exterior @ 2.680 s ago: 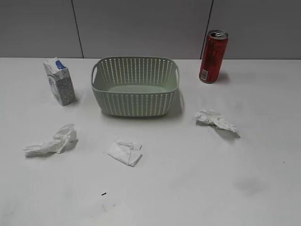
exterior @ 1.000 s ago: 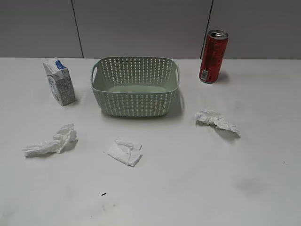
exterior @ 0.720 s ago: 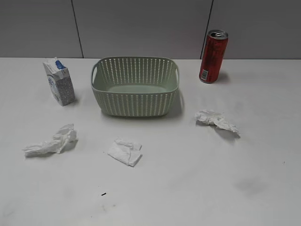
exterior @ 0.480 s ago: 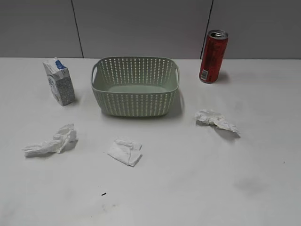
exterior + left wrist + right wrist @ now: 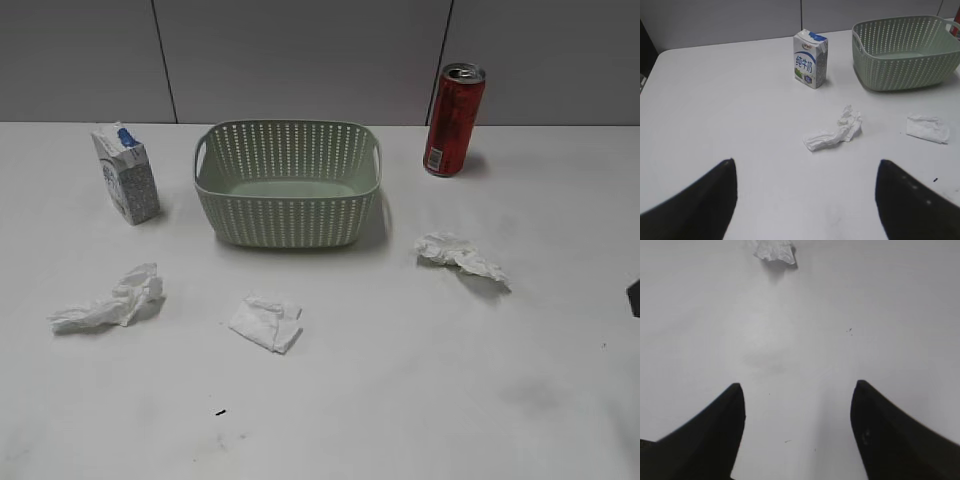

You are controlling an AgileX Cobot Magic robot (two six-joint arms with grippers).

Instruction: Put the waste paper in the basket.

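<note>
Three crumpled white waste paper wads lie on the white table: one at the left (image 5: 108, 303), one in the middle (image 5: 266, 322), one at the right (image 5: 458, 255). The sage-green basket (image 5: 288, 222) stands behind them and holds nothing. In the left wrist view the left wad (image 5: 836, 133), the middle wad (image 5: 927, 128) and the basket (image 5: 905, 75) show ahead of my open, empty left gripper (image 5: 805, 165). My right gripper (image 5: 797, 387) is open and empty; the right wad (image 5: 774, 250) lies far ahead of it. Its dark edge (image 5: 634, 297) shows at the exterior view's right border.
A white-and-blue carton (image 5: 127, 175) stands left of the basket, also in the left wrist view (image 5: 810, 59). A red can (image 5: 454, 121) stands at the back right. A grey wall runs behind the table.
A dark part of the right arm has come into the exterior view at the right edge. The wads, basket, carton and can have not moved.
</note>
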